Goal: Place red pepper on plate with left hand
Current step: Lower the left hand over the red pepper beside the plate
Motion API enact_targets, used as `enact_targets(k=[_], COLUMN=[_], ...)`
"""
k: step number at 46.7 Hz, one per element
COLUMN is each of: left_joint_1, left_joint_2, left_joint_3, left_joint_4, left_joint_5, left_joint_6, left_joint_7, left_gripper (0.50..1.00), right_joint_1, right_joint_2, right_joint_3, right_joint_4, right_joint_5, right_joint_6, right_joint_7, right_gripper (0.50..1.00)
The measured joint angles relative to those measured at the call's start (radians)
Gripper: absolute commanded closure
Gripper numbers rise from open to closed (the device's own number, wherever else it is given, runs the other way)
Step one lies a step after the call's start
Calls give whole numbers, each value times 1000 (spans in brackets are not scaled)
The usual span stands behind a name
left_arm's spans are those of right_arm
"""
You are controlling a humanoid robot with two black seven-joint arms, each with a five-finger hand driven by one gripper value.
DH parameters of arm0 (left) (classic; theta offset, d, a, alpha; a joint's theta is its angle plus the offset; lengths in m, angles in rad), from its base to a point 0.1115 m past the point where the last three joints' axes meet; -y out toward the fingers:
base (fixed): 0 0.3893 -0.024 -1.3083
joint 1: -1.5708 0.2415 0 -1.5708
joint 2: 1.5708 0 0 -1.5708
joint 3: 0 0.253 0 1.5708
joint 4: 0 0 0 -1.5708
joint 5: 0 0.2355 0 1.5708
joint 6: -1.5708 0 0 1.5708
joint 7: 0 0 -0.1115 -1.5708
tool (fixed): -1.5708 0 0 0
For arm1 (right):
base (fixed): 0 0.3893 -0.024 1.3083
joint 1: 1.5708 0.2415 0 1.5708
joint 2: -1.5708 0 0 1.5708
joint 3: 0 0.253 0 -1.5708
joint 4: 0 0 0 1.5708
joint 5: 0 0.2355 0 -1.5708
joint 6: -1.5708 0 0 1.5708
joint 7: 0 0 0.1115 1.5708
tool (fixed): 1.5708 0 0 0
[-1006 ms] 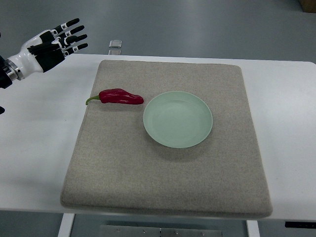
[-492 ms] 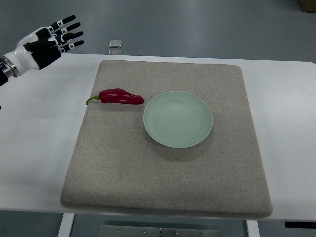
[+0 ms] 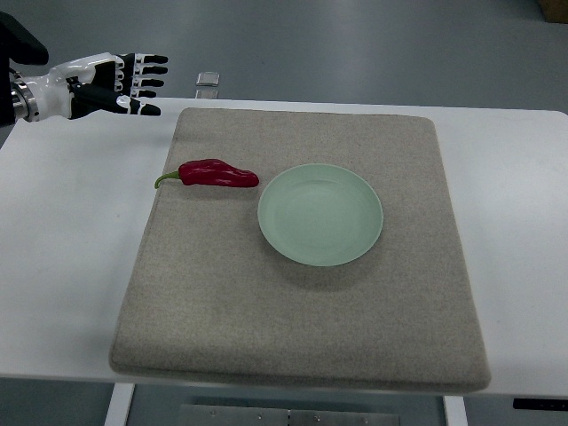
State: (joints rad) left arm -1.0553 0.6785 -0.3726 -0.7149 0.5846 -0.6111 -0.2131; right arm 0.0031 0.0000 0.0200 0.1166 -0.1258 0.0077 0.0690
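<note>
surface: white table [image 3: 62, 248] | directly on it: grey mat [image 3: 266, 328], squared to its edges

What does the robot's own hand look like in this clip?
Only the left hand shows: a white shell over the back of the hand, black fingers with small white segments at the joints, and a metallic ring at the wrist leading into a dark forearm.

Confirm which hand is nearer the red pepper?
Left. The left hand hovers open at the table's far-left corner, apart from the red pepper. The right hand is out of view.
</note>
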Motion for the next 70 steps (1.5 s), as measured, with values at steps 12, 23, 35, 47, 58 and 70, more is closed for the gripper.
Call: enact_targets(k=[12, 23, 35, 47, 58, 70], left_joint_1=[-11, -7, -17, -14, -13, -11], left_joint_2=[-82, -131, -195, -215, -215, -216], left_joint_3=[2, 7, 85, 89, 89, 89], left_joint_4=[-25, -60, -55, -49, -48, -49], left_joint_5=[392, 609, 747, 842, 919, 922], left_joint_6=[133, 199, 282, 304, 306, 304], left_joint_7=[-91, -105, -105, -104, -104, -104], left_gripper=[510, 512, 516, 576, 671, 681], right_joint_1=[0, 0, 0, 0, 0, 0], right_joint_2=[0, 0, 0, 0, 0, 0], right_joint_3=[0, 0, 0, 0, 0, 0], right_joint_4=[0, 0, 0, 0, 0, 0], right_joint_5=[0, 0, 0, 0, 0, 0], right_joint_6=[0, 0, 0, 0, 0, 0], right_joint_7=[0, 0, 0, 0, 0, 0], right_gripper=[572, 572, 572, 572, 572, 572])
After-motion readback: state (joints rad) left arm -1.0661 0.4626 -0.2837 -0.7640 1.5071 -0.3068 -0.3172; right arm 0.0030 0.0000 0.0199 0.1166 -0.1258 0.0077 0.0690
